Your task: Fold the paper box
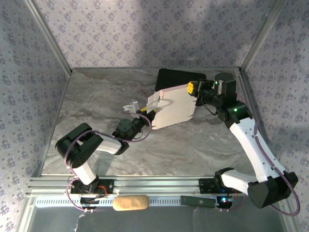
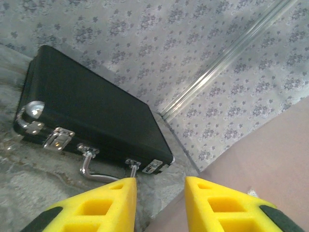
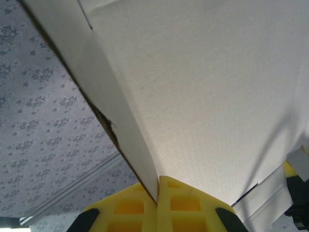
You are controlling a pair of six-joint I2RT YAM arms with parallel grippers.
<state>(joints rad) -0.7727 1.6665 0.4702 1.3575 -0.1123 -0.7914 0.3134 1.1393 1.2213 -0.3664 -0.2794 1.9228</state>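
From above, the right claw [image 1: 193, 90] pinches one edge of the paper box [image 1: 174, 107]; the left claw [image 1: 143, 112] sits at the other edge. Left wrist view: the left claw [image 2: 159, 186] is a bit open, holding nothing, with the paper box [image 2: 270, 159] just right of it. Right wrist view: the right claw [image 3: 157, 195] squeezes the paper box [image 3: 203, 96] tight. It looks mostly flat, so most folding seems left.

Seen from above, the paper box [image 1: 174, 107] hides part of the black case [image 1: 179, 76] behind it, and in the right wrist view the box's sheet runs off the top and right edges.
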